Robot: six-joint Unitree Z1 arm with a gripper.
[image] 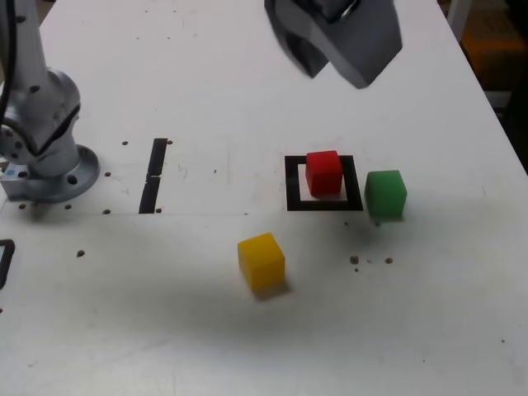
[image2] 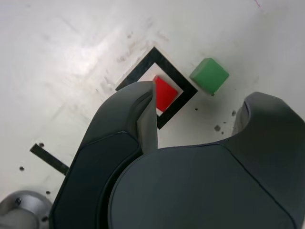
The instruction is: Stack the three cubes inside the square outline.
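The small matte red cube (image: 324, 175) sits inside the thick black square outline with the white centre (image: 294, 184), on the pale, scuffed table (image: 190, 313); in the exterior view it lies toward the right part of that white centre, with white showing to its left; the small matte green cube (image: 386, 195) rests outside the outline, just beside its right edge in the exterior view; the small matte yellow cube (image: 261, 261) stands apart, nearer the exterior view's bottom and to the left of the other two, turned at an angle to the outline; no cube is stacked on another; the dark grey claw (image2: 198, 109) hangs above the table, released, its two fingers spread wide with nothing between them in its grasp; one finger hides part of the red cube and the outline in the wrist view; a thin straight black strip (image: 153, 176) lies between the outline and the grey metal arm base (image: 62, 177).
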